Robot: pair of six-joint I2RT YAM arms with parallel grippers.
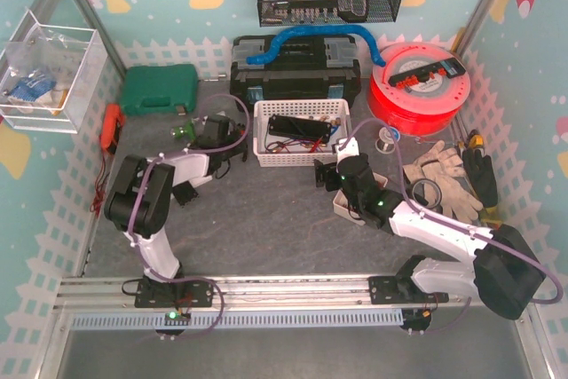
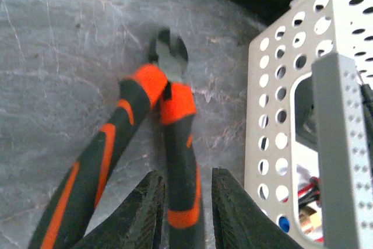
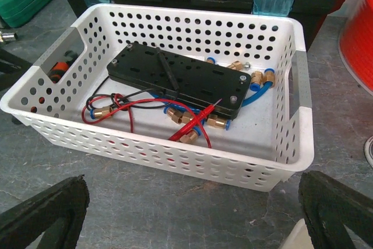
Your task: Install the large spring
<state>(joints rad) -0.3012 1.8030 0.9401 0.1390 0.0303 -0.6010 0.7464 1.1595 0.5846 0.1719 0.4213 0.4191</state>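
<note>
Our left jaws sit narrow around one handle of the pliers [image 2: 175, 100] lying on the tabletop [image 2: 58, 56] beside the basket [image 2: 274, 115]; we cannot tell if they pinch it. Our right jaws stand wide, empty, facing the basket. We cannot spot the large spring

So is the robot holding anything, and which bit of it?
The left gripper straddles one handle of the orange-and-black cutting pliers, near its end; a firm grip cannot be told. The right gripper is open, holding nothing.
</note>
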